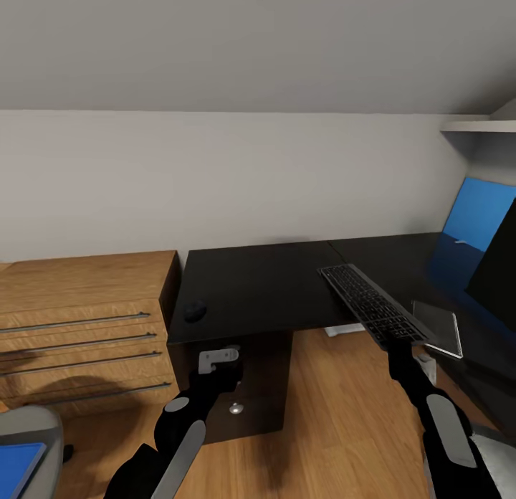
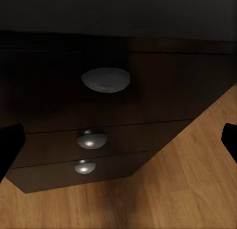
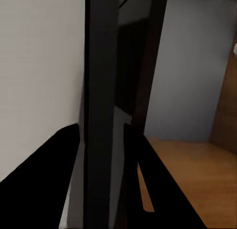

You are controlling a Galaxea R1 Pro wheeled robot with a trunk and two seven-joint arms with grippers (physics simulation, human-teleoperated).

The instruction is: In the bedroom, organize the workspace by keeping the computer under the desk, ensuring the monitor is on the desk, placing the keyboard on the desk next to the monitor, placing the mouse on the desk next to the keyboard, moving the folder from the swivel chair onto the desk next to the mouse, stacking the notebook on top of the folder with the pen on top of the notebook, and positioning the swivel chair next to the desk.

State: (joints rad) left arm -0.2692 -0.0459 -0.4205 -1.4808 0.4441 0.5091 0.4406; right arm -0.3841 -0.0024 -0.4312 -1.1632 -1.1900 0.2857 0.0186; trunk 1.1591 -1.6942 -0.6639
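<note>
At the lower left of the head view, the swivel chair point(image 1: 29, 442) shows its grey seat with the blue folder point(image 1: 18, 464) lying on it. Just right of the wooden cabinet point(image 1: 82, 327), the mouse point(image 1: 194, 311) rests near the left front corner of the desk point(image 1: 272, 284). Below it the left gripper point(image 1: 218, 360) hangs empty before the drawer knobs point(image 2: 91, 138), fingers spread wide. At centre right, the right gripper point(image 1: 396, 348) is clamped on the keyboard point(image 1: 373, 304) by its near end, tilted over the desk edge. I would level it, then lower it onto the bare top ahead of the monitor point(image 1: 496, 269), at the right edge. A grey pad point(image 1: 438, 327) lies close.
</note>
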